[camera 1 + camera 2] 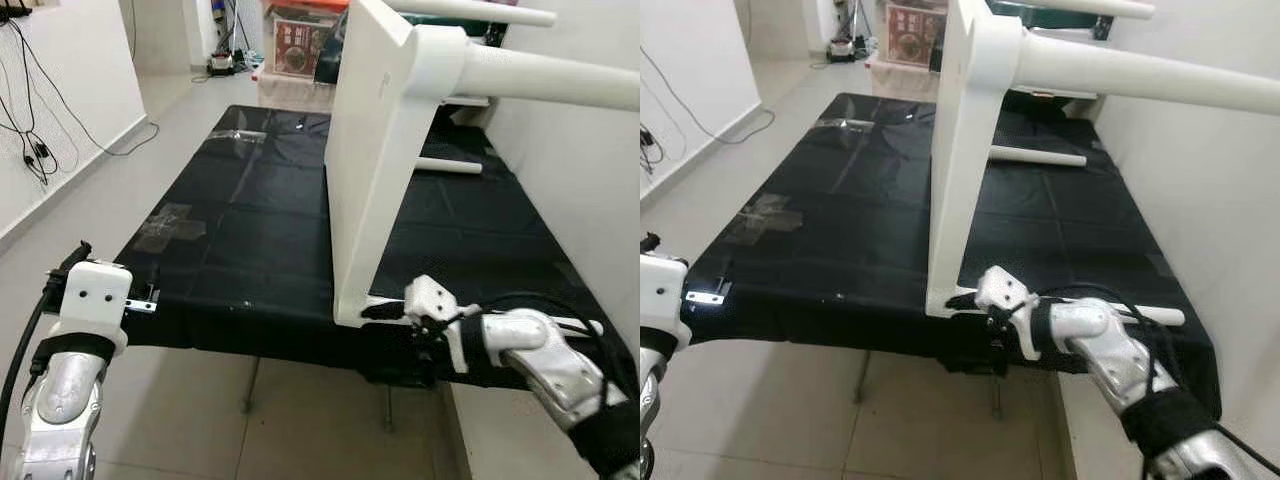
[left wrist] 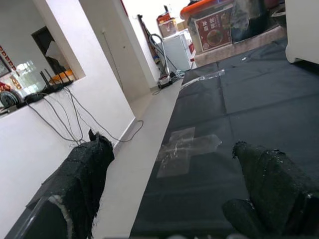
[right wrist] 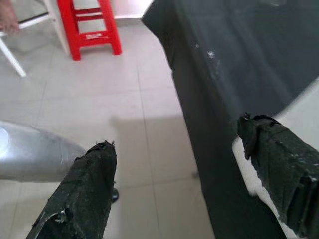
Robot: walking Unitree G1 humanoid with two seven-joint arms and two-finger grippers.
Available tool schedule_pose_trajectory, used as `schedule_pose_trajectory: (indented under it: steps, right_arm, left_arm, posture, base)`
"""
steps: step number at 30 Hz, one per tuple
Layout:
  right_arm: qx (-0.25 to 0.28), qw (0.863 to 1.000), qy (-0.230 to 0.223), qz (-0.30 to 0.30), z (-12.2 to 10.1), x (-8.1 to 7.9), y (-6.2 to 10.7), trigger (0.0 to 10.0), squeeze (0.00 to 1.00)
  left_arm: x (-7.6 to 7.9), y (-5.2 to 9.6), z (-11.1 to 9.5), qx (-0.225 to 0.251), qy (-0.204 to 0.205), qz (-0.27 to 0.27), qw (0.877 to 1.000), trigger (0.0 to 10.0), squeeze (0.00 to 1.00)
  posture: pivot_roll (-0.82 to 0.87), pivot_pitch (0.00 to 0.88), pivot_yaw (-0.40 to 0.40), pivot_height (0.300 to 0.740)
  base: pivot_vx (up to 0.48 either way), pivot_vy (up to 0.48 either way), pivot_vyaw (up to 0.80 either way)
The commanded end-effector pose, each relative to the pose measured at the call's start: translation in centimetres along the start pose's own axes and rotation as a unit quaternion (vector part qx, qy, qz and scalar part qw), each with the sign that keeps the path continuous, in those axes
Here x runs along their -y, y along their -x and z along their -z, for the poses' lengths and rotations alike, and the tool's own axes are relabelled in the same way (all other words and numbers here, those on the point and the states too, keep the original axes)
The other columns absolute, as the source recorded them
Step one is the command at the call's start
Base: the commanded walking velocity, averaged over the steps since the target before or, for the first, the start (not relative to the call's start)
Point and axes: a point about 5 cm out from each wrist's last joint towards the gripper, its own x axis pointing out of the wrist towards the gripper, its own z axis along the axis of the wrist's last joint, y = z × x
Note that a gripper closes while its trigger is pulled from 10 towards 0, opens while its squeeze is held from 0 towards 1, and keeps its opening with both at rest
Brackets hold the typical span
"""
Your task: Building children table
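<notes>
While the white tabletop stands on edge on the black-covered bench, 4 legs fitted, the right gripper gapes empty at its lower corner; next, probably, a steadying grip.

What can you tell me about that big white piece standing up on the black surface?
The white tabletop is a smooth, painted-looking panel with rounded corners, standing on edge on the black-covered bench. Two round white legs jut sideways from its upper part toward the wall. Its lower near corner rests at the bench's front edge, where the right gripper sits against it, fingers open.
</notes>
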Motion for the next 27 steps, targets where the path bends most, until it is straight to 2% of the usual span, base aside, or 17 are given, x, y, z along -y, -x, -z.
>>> schedule_pose_trajectory:
  steps: [1, 2, 5, 9, 12, 15, 16, 18, 20, 21, 22, 23, 24, 26, 27]
  right_arm:
    - [-0.015, 0.999, -0.023, -0.024, 0.6, -0.3, -0.7, 10.0, 0.00]
    - [-0.015, 0.999, -0.023, -0.024, 0.6, -0.3, -0.7, 10.0, 0.00]
    - [-0.033, 0.997, -0.042, -0.050, 1.4, -0.4, -2.1, 10.0, 0.00]
    - [-0.038, 0.997, -0.043, -0.051, 1.5, -0.2, -2.3, 10.0, 0.00]
    - [-0.040, 0.997, -0.046, -0.037, 1.3, 0.7, -2.9, 10.0, 0.00]
    - [-0.040, 0.997, -0.046, -0.037, 1.3, 0.7, -2.9, 10.0, 0.00]
    - [-0.037, 0.998, -0.046, -0.015, 1.1, 1.4, -3.4, 10.0, 0.00]
    - [-0.037, 0.998, -0.046, -0.015, 1.1, 1.4, -3.4, 10.0, 0.00]
    - [-0.051, 0.996, -0.049, 0.062, 1.2, 3.3, -4.3, 10.0, 0.00]
    - [-0.051, 0.996, -0.049, 0.062, 1.2, 3.3, -4.3, 10.0, 0.00]
    - [-0.063, 0.992, -0.051, 0.100, 1.3, 4.2, -4.5, 10.0, 0.00]
    - [-0.063, 0.992, -0.051, 0.100, 1.3, 4.2, -4.5, 10.0, 0.00]
    - [-0.079, 0.985, -0.047, 0.144, 1.5, 5.0, -4.5, 10.0, 0.00]
    - [-0.079, 0.985, -0.047, 0.144, 1.5, 5.0, -4.5, 10.0, 0.00]
    - [-0.089, 0.980, -0.044, 0.170, 1.6, 5.6, -4.4, 10.0, 0.00]
  left_arm:
    - [0.3, 0.0, -0.1, -0.002, 0.006, 0.003, 1.000, 10.0, 0.00]
    - [0.3, 0.0, -0.1, -0.002, 0.006, 0.003, 1.000, 10.0, 0.00]
    - [0.3, 0.0, -0.3, -0.001, 0.007, 0.005, 1.000, 10.0, 0.00]
    - [0.3, 0.0, -0.4, 0.000, 0.007, 0.004, 1.000, 10.0, 0.00]
    - [0.3, 0.0, -0.3, -0.002, 0.008, 0.002, 1.000, 10.0, 0.00]
    - [0.3, 0.0, -0.3, -0.002, 0.008, 0.002, 1.000, 10.0, 0.00]
    - [0.3, 0.1, -0.3, -0.002, 0.008, 0.002, 1.000, 10.0, 0.00]
    - [0.3, 0.1, -0.3, -0.002, 0.008, 0.002, 1.000, 10.0, 0.00]
    - [0.5, 0.1, -0.3, -0.003, 0.009, 0.002, 1.000, 10.0, 0.00]
    - [0.5, 0.1, -0.3, -0.003, 0.009, 0.002, 1.000, 10.0, 0.00]
    - [0.5, 0.0, -0.3, -0.003, 0.008, 0.002, 1.000, 10.0, 0.00]
    - [0.5, 0.0, -0.3, -0.003, 0.008, 0.002, 1.000, 10.0, 0.00]
    - [0.5, 0.0, -0.3, -0.003, 0.007, 0.002, 1.000, 10.0, 0.00]
    - [0.5, 0.0, -0.3, -0.003, 0.007, 0.002, 1.000, 10.0, 0.00]
    - [0.5, 0.0, -0.3, -0.003, 0.007, 0.002, 1.000, 10.0, 0.00]
  posture:
    - [0.10, 0.000, -0.099, 0.740]
    - [0.10, 0.000, -0.099, 0.740]
    - [0.11, 0.000, -0.104, 0.740]
    - [0.11, 0.000, -0.107, 0.740]
    - [0.12, 0.000, -0.110, 0.740]
    - [0.12, 0.000, -0.110, 0.740]
    - [0.12, 0.000, -0.112, 0.740]
    - [0.12, 0.000, -0.112, 0.740]
    - [0.12, 0.000, -0.110, 0.740]
    - [0.12, 0.000, -0.110, 0.740]
    - [0.12, 0.000, -0.110, 0.740]
    - [0.12, 0.000, -0.110, 0.740]
    - [0.12, 0.000, -0.110, 0.740]
    - [0.12, 0.000, -0.110, 0.740]
    - [0.12, 0.000, -0.110, 0.740]
  base:
    - [0.000, 0.000, 0.00]
    - [0.000, 0.000, 0.00]
    - [0.000, 0.000, 0.00]
    - [0.000, 0.000, 0.00]
    - [0.000, 0.000, 0.00]
    - [0.000, 0.000, 0.00]
    - [0.000, 0.000, 0.00]
    - [0.000, 0.000, 0.00]
    - [0.000, 0.000, 0.00]
    - [0.000, 0.000, 0.00]
    - [0.000, 0.000, 0.00]
    - [0.000, 0.000, 0.00]
    - [0.000, 0.000, 0.00]
    - [0.000, 0.000, 0.00]
    - [0.000, 0.000, 0.00]
